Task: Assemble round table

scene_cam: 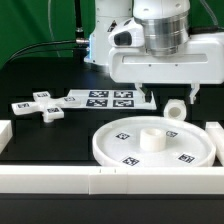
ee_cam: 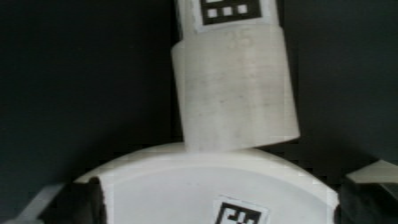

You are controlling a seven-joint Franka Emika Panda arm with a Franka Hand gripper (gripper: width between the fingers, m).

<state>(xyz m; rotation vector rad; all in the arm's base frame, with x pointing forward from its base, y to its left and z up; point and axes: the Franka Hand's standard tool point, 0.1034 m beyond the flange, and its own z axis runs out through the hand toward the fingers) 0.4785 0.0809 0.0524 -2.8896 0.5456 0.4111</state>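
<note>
Open table (scene_cam: 58, 135) lies between cross-shaped foot (scene_cam: 38, 106) and round disc (scene_cam: 108, 150); border rail (scene_cam: 50, 179) blocks the front edge.

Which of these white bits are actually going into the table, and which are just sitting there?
Part of the table:
- round disc
- short cylinder leg
- cross-shaped foot

Just lying about:
- marker board, a flat sheet of tags fixed to the table
- border rails along the table's edges
</note>
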